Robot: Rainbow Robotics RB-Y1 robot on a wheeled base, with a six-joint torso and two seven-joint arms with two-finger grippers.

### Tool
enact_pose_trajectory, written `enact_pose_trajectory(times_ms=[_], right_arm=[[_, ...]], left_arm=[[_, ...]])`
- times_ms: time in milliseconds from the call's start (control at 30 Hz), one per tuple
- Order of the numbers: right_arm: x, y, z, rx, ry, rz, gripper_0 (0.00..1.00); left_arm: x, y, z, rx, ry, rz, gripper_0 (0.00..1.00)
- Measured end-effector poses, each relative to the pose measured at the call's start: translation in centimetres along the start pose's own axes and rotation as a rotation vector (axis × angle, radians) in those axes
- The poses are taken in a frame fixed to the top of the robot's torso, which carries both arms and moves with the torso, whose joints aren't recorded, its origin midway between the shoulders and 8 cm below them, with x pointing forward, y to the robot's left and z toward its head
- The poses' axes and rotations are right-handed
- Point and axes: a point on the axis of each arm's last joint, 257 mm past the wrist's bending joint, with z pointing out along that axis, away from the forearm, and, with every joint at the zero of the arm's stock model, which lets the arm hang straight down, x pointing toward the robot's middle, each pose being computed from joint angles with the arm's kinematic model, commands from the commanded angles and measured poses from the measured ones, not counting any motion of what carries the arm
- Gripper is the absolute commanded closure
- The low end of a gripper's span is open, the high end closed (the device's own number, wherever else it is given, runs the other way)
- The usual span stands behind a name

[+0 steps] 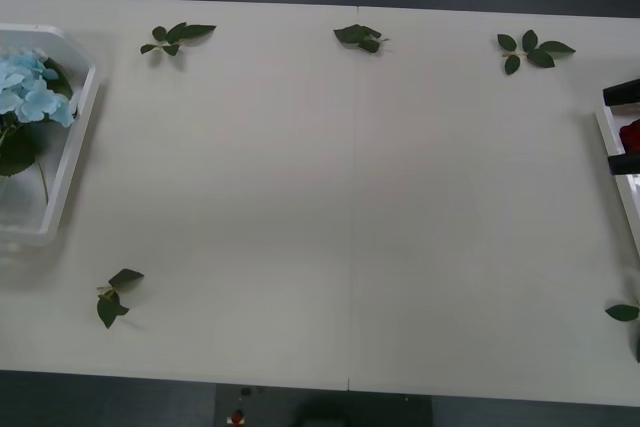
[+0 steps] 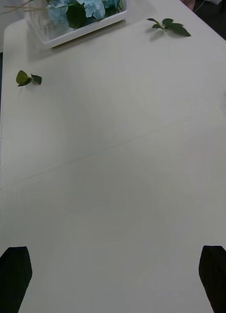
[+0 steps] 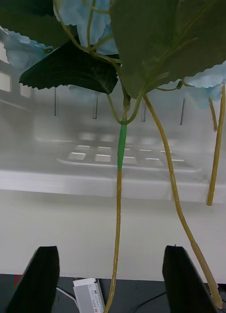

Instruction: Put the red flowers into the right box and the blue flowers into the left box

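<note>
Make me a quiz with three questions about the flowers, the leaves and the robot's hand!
1. Where are the blue flowers?
A. in the left box
B. in the middle of the table
C. on the floor

2. How many leaf sprigs lie along the table's far edge?
A. one
B. six
C. three

3. How are the right gripper's fingers?
A. shut tight
B. open
C. shut on a leaf sprig

Answers:
1 A: the blue flowers lie inside the left box.
2 C: three leaf sprigs lie in a row along the far edge of the table.
3 B: the right gripper has its fingers wide apart, with nothing between them.
The left gripper, by the left box, is open too.
</note>
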Motion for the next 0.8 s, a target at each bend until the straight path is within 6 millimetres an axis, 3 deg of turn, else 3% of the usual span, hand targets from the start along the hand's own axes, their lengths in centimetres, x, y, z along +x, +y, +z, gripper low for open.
enact_pose_trajectory(times_ms=[133, 300, 467, 600, 800], right_arm=[[-0.5, 0.2, -0.7, 0.001, -0.021, -0.007, 0.00], [-1.3, 0.6, -1.0, -0.015, -0.051, -0.016, 0.00], [-1.8, 0.9, -1.0, -0.024, -0.071, -0.021, 0.00], [-1.8, 0.9, -1.1, -0.023, -0.072, -0.021, 0.00], [-1.8, 0.8, -1.1, -0.022, -0.072, -0.021, 0.00]], left_arm=[[-0.5, -1.2, 0.0, 0.046, -0.020, -0.028, 0.00], [-2.8, -5.0, -0.8, 0.198, -0.105, -0.017, 0.00], [-7.5, -10.6, -3.7, 0.395, -0.269, 0.011, 0.00], [-10.9, -15.5, -5.4, 0.455, -0.365, 0.090, 0.00], [-13.7, -22.9, -8.0, 0.524, -0.471, 0.231, 0.00]])
